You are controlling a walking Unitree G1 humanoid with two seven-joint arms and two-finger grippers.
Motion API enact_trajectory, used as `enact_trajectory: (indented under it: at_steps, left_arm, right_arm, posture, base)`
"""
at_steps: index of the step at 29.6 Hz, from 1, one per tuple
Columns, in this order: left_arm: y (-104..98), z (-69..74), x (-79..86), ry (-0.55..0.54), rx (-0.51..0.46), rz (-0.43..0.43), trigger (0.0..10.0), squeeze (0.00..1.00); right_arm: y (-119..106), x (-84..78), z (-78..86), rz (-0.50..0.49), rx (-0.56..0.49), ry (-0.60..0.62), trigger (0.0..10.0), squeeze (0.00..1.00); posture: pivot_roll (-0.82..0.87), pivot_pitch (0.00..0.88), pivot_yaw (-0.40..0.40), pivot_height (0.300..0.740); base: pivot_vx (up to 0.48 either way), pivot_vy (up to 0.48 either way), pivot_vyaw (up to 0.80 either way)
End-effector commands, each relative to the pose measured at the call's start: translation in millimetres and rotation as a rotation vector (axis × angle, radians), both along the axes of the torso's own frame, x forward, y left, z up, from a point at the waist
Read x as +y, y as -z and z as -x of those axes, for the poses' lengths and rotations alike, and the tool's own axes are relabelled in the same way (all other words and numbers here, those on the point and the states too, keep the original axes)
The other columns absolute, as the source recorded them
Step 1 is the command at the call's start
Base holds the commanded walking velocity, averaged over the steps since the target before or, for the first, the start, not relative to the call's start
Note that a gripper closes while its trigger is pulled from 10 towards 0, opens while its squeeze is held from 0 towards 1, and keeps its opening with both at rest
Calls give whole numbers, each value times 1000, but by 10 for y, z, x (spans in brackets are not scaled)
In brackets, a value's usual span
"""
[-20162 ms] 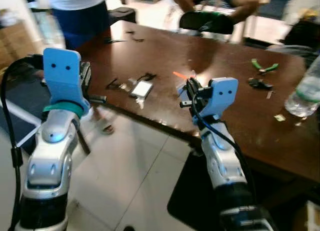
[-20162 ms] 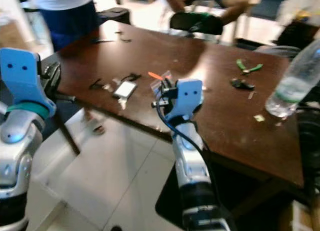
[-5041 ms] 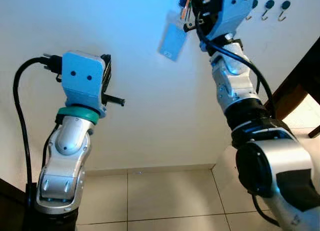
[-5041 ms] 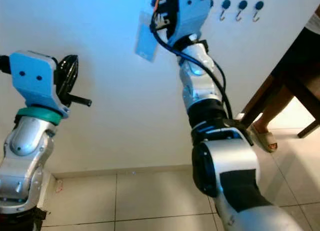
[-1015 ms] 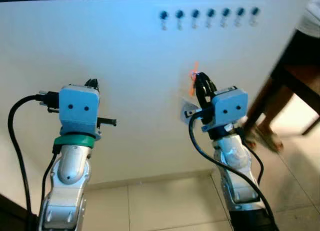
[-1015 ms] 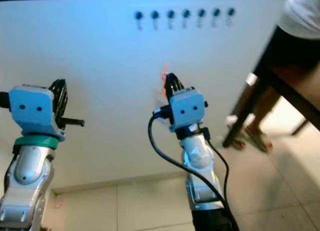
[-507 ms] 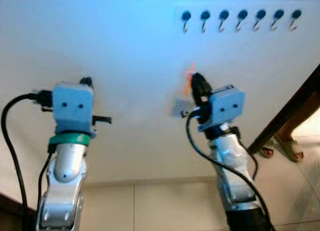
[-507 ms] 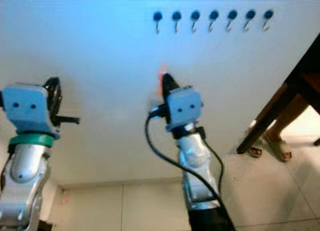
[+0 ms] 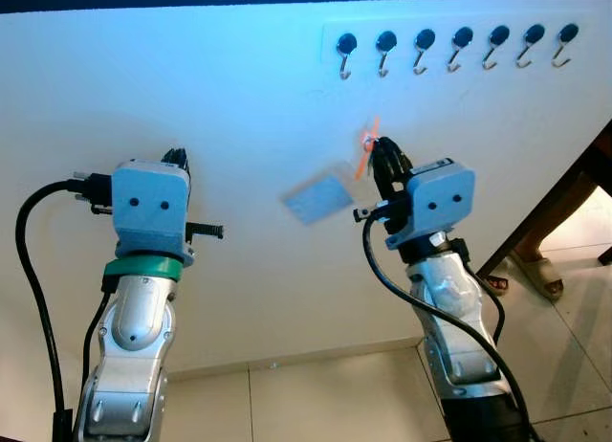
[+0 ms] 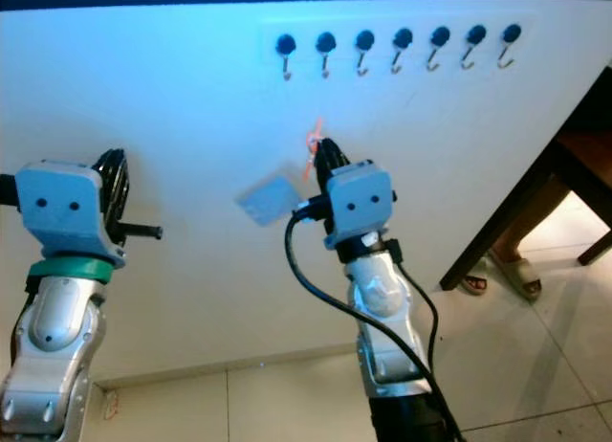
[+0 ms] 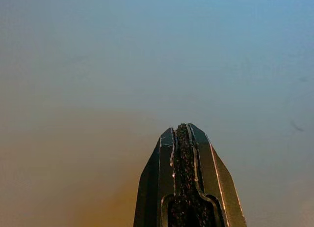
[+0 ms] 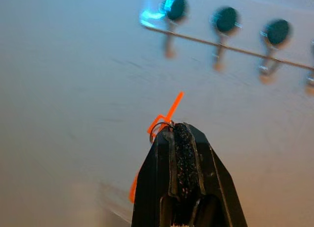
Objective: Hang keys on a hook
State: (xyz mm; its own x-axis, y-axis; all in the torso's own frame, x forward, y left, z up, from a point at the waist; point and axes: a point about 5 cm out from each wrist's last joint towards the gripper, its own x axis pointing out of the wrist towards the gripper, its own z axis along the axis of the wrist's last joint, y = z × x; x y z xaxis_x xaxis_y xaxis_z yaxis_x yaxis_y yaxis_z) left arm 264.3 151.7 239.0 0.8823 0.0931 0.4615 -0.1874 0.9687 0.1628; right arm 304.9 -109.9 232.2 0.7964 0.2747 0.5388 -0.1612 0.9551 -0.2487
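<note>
Keys (image 9: 368, 153) pinched by the ring (image 12: 158, 128) in the right jaws, held up in front of the wall (image 9: 239, 107), below and just left of the nearest hooks (image 9: 346, 50). Well apart from any hook as yet. Orange tag (image 12: 169, 109) poking up past the fingertips; pale card (image 9: 318, 198) hanging off to the left, blurred and tilted, probably swinging.

Right jaws pressed together, clamped on the ring, with only a sliver of it showing beyond the tips. Left jaws shut on nothing, raised to the left and facing bare wall, idle.

Row of seven hooks along the upper right of the wall, small and close-set, each with a dark round base and a thin upturned wire.

Likely trouble from here:
- Too little ring exposed to thread over a wire tip; could bump the hook and miss.
- Swinging card tugging at the ring, twisting it in the grip or snagging a neighbouring hook.
- Orange tag catching on the hook in place of the ring, then slipping off on release.
- Letting go before the ring seats, dropping everything to the floor (image 9: 325, 404) along the wall's foot.
- Fingertips driven into the wall on the reach upward.

Dark bench leg (image 9: 559, 208) and a person's sandalled foot (image 9: 543, 275) to the right, near enough to matter if stepping sideways.
</note>
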Motion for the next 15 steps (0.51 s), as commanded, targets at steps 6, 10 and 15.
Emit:
enact_trajectory:
  at_steps: [6, 10, 15]
  left_arm:
    - [48, 15, 15, -9, 16, -4, 10000, 0]
    - [46, 12, 19, -6, 17, -8, 10000, 0]
    - [39, -1, 16, -2, 17, -11, 10000, 0]
  right_arm:
    - [34, 21, -4, 2, 18, -17, 10000, 0]
    - [-3, 15, -12, 4, 6, -8, 10000, 0]
    - [-99, -30, -91, 1, -17, 11, 10000, 0]
  posture:
    - [-63, 0, 61, 740]
    - [-64, 0, 67, 740]
    - [-64, 0, 69, 740]
  base:
    - [0, 0, 0]
    - [0, 0, 0]
    - [0, 0, 0]
